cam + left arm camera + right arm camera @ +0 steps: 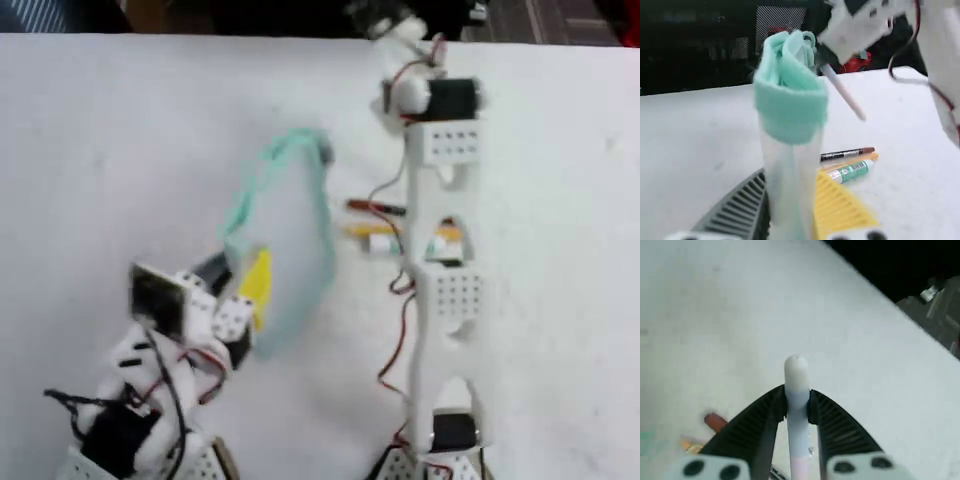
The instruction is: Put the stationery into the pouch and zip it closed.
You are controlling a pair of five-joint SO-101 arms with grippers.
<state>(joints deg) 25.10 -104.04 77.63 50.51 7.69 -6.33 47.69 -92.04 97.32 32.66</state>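
Two grippers are at work over a white table (pixel 100 150). A long pale pouch (pixel 290 230) with a teal zip edge is clamped at its lower end by the left gripper (pixel 240 275), left of centre in the high view, and is seen standing upright in the left wrist view.

Since the pouch is held at one end only, it could be bent aside or dragged from the jaws if its soft teal rim is pushed. How wide its mouth gapes cannot be told, so anything lowered might be dropped outside it.

The right gripper (pixel 797 397) is pinched on a white pen (pixel 796 372). In the left wrist view the pen slants down just beside the teal top, not inside it.

A brown pencil (pixel 847 153) and a green-labelled marker (pixel 850 171) lie on the table, right of the pouch at mid-frame.
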